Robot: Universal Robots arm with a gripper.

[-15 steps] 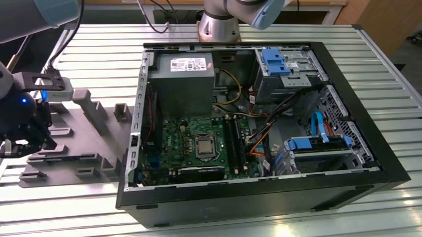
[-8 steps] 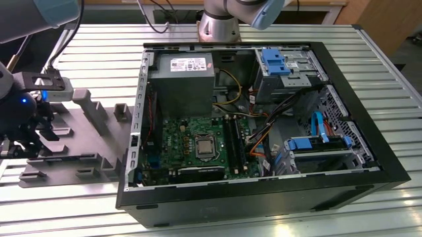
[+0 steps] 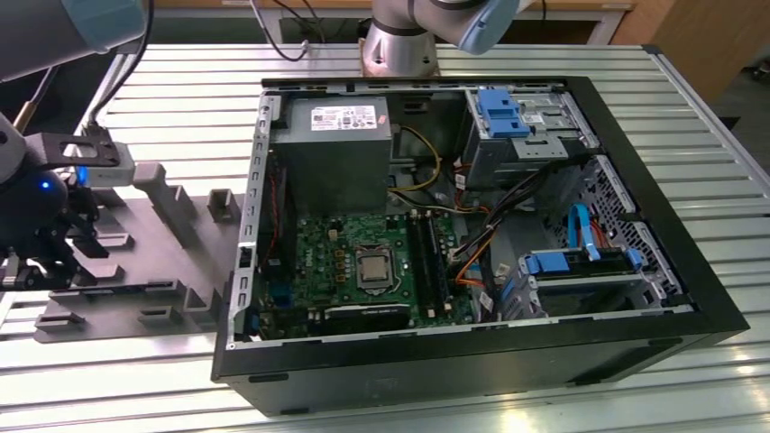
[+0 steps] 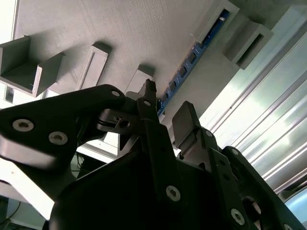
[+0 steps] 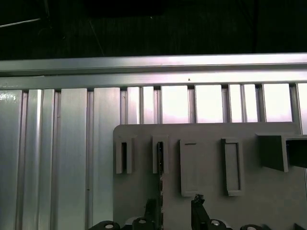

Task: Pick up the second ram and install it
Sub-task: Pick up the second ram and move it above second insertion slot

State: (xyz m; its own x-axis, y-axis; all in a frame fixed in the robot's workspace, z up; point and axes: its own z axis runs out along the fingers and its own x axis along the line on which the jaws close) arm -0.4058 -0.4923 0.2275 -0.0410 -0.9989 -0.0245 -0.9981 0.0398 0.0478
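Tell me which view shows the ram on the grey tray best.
The second wrist view: the second ram shows its long face, standing on edge in the tray. The first wrist view shows its thin edge. The exterior view shows the gripper over that tray.

Ram (image 4: pixel 188 68): a long, thin, flat stick, standing on its long edge in a narrow slot of the grey tray (image 4: pixel 120 33), not tilted. In the second wrist view its face shows blue with a row of dark chips. In the first wrist view the ram (image 5: pixel 160 165) is seen edge-on as a thin dark line. Its far end sits in a raised block of the tray. Its near end lies between the spread jaws of the gripper (image 5: pixel 173 206), close beside one and apart from the other. Contact cannot be told.
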